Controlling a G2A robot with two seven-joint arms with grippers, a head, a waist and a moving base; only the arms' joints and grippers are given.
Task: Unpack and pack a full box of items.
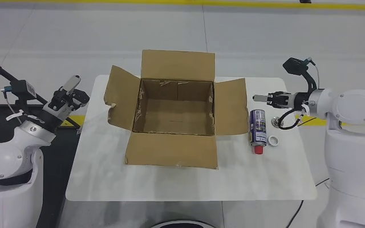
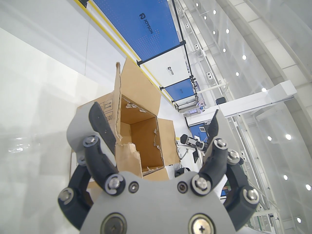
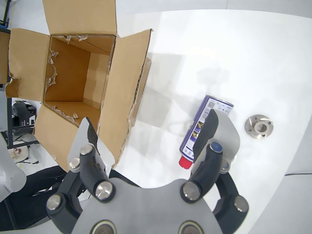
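Right hand (image 3: 151, 120) hung, fingers apart, near the spray can (image 1: 258, 126) (lying flat on the bench (image 1: 274, 176), just beside the empty box (image 1: 171, 149)) | left hand (image 2: 156, 113) likewise spread | can looked best gripped mid-body, lifted level.

Open cardboard box (image 1: 171, 149), spray can (image 1: 258, 126) beside

Left gripper (image 2: 156, 109) is wide apart, jaws spread, nothing between them. Dead ahead, at twelve o'clock from the jaws, the cardboard box (image 2: 142, 133) sits on the white tabletop (image 2: 36, 103). Its flaps are thrown open, the torn edges ragged, bare brown walls inside. One flap stands up at eleven o'clock. Past the box, around one o'clock, there's the other arm's gripper (image 2: 195, 143), well off. Blue wall panels (image 2: 136, 18) line the room behind.
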